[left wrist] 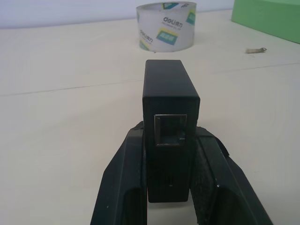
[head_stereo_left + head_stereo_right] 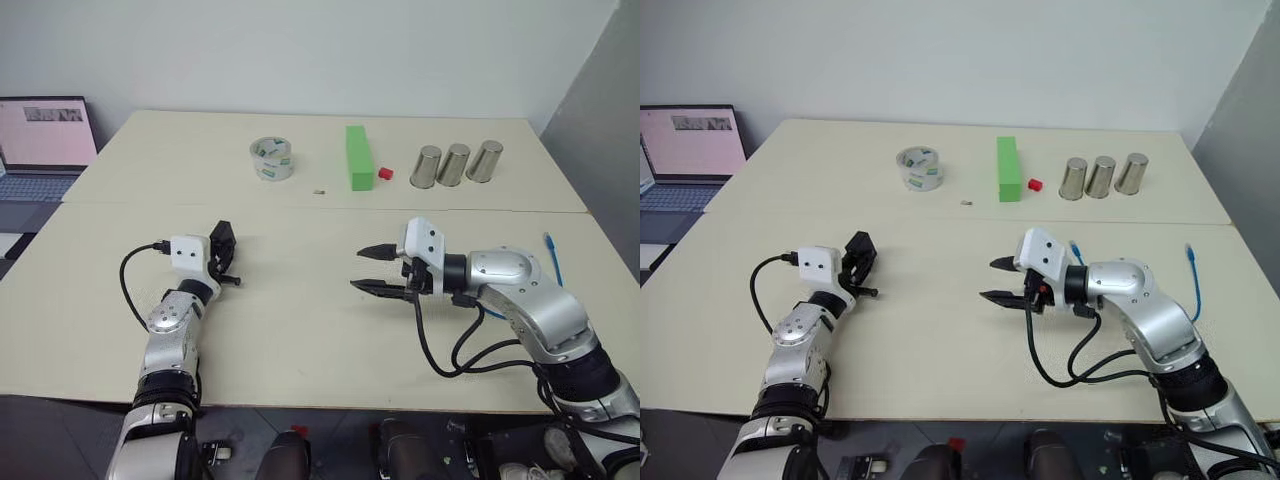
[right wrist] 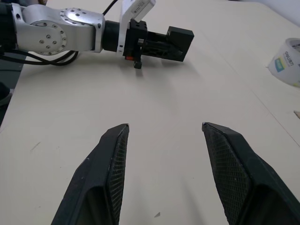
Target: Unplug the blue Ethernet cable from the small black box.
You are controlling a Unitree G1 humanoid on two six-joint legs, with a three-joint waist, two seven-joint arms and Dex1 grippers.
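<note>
The left gripper (image 1: 168, 187) has its jaws clamped on the black box (image 1: 169, 101), held just above the counter (image 2: 300, 330) with its empty port showing; the right gripper (image 3: 164, 154) hangs over mid-counter, jaws apart and empty. The blue cable (image 2: 552, 255) lies unplugged near the counter's right edge, well apart from the box.

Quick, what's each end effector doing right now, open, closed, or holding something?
Left end effector: closed on the small black box, its port empty.
Right end effector: open, holding nothing; the blue Ethernet cable lies on the table behind it.
</note>
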